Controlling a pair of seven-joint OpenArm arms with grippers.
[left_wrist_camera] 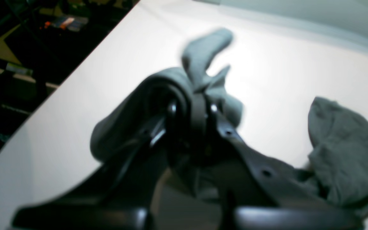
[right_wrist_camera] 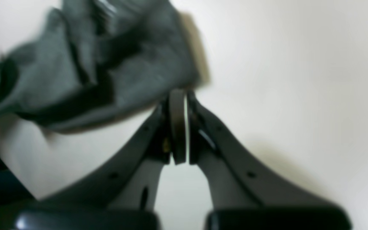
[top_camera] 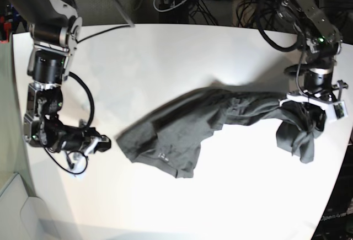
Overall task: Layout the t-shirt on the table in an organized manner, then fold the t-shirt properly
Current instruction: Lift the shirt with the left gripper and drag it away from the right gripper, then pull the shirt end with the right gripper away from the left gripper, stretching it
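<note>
Bunching soft charcoal cotton, the left gripper (left_wrist_camera: 192,105) has its jaws clamped on the t-shirt (top_camera: 187,124), which trails rumpled across the smooth white table (top_camera: 165,58); the right gripper (right_wrist_camera: 179,99), jaws pressed together empty, sits just beside the cloth's edge.

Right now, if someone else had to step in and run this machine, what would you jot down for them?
Left tool: shut on the t-shirt, holding one end bunched up at the side of the table.
Right tool: shut with nothing between its tips, close to the shirt's other end.
Shirt: stretched in a crumpled band across the middle of the table, one end lifted by the left tool, the other end lying on the surface.
Done: one end gripped and pulled out.
Left: grip the free end, spread the shirt flat, then do every fold.
</note>
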